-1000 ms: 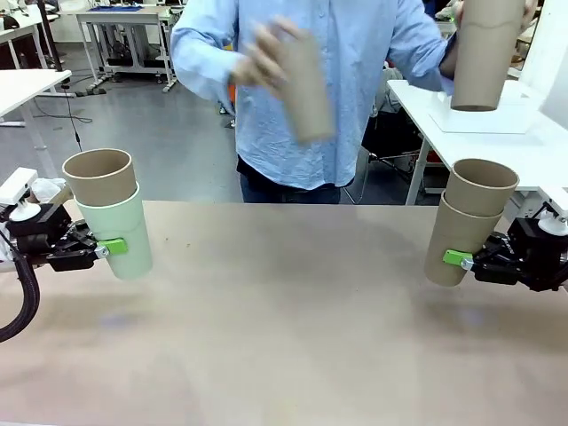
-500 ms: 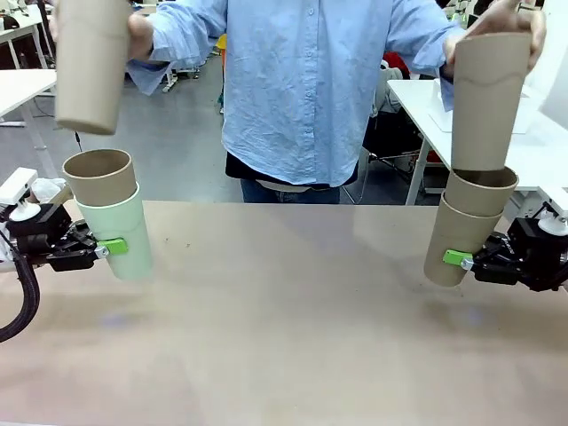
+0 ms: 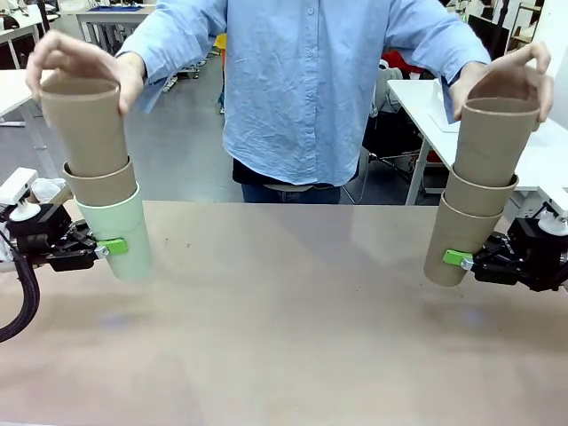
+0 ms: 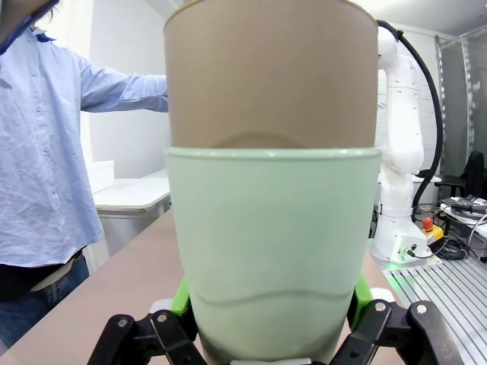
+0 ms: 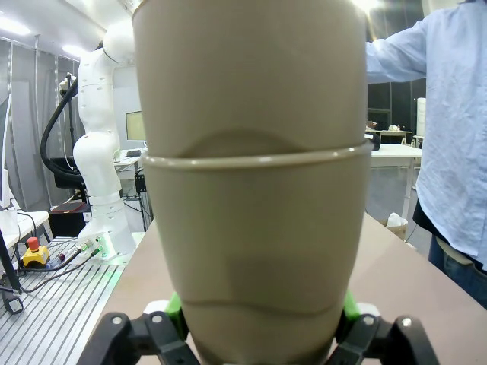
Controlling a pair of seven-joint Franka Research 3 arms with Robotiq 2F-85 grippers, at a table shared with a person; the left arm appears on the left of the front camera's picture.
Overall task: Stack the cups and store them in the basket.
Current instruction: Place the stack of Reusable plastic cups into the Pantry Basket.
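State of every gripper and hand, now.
Left gripper: closed on mint green cup.
Right gripper: closed on lowest tan cup.
Hand at picture left: holding left stack's top cup.
Hand at picture right: holding right stack's top cup.

At 9 o'clock you see a pale green cup (image 3: 120, 232) with two plain brown cups (image 3: 100, 182) stuck in its top, and at 3 o'clock the right stack (image 3: 475, 200) is all plain brown. Your left gripper (image 4: 271, 304) and right gripper (image 5: 262, 312) are black with bright green pads (image 4: 181, 298). The table (image 3: 284, 328) is light brown, and the person's shirt (image 3: 302, 89) is plain light blue.
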